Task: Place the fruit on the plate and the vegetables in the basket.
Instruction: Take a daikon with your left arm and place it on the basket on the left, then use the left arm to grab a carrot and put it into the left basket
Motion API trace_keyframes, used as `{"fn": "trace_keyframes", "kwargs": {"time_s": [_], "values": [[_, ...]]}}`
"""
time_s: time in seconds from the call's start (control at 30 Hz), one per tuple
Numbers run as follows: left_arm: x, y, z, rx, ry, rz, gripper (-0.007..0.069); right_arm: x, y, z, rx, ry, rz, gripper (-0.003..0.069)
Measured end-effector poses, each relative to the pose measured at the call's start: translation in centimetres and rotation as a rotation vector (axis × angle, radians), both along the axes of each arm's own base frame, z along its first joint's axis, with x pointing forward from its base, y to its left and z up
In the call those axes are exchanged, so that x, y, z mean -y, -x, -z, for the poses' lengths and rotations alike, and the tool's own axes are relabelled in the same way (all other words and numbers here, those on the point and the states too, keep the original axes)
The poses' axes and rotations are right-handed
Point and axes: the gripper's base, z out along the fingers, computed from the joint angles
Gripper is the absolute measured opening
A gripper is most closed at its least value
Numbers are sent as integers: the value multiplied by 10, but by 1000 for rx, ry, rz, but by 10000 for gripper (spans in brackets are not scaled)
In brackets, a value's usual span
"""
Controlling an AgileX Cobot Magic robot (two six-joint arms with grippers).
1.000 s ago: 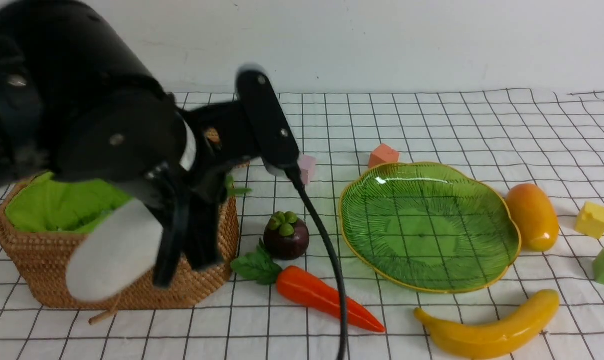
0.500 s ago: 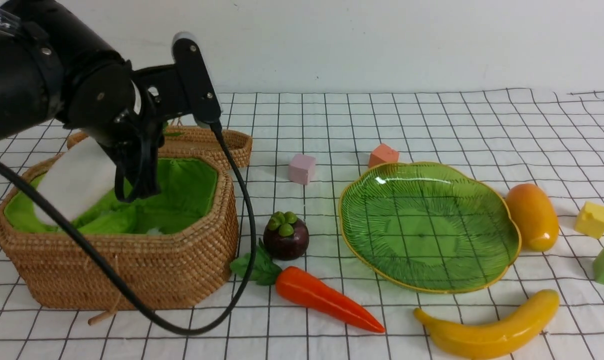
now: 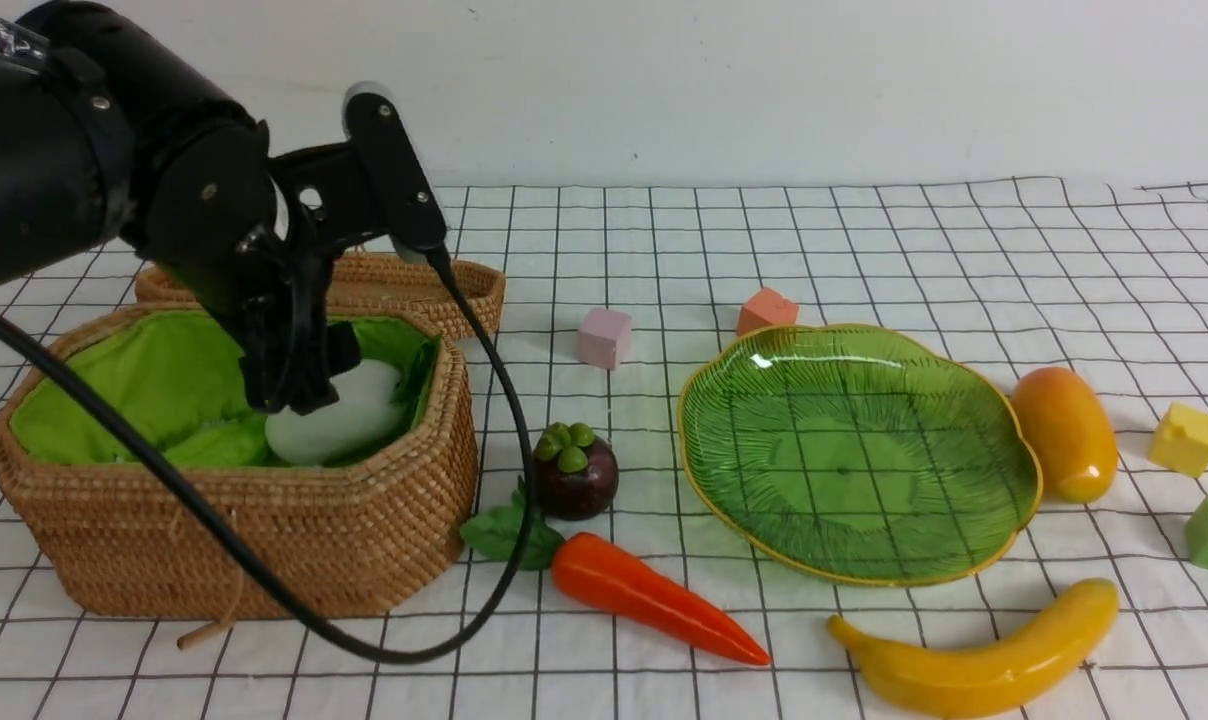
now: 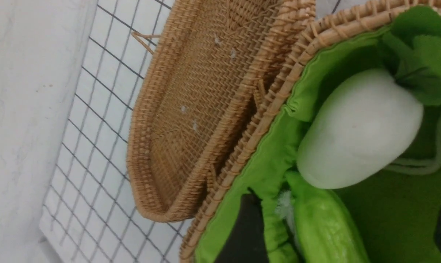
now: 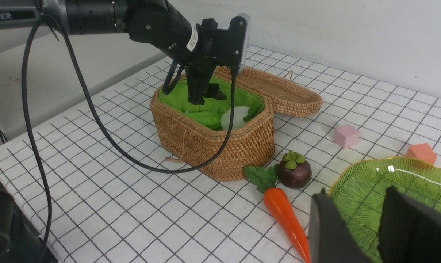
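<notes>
The left tool hangs spread over the radish in the basket.

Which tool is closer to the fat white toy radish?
Left. The left tool hangs above the white radish in the woven brown basket; the right tool is far off, by the green glass plate.

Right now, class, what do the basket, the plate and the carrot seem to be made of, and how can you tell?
Basket: woven rattan or similar cane, matt; coiled strands show. Plate: probably glass, glossy, translucent; the gridded cloth shows through. Carrot: likely plastic, smooth, shiny highlights.
</notes>
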Motion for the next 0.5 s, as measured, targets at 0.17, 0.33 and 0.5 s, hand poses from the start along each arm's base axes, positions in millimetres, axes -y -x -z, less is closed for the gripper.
{"fn": "trace_keyframes", "kwargs": {"time_s": [0.17, 0.33, 0.5], "values": [[35, 31, -12, -87, 283, -43, 508, 4, 4, 5, -89, 49, 6, 239], [103, 67, 1, -237, 340, 180, 282, 13, 13, 7, -188, 122, 11, 239], [156, 76, 58, -348, 199, 390, 255, 14, 17, 10, -227, 147, 0, 239]]}}
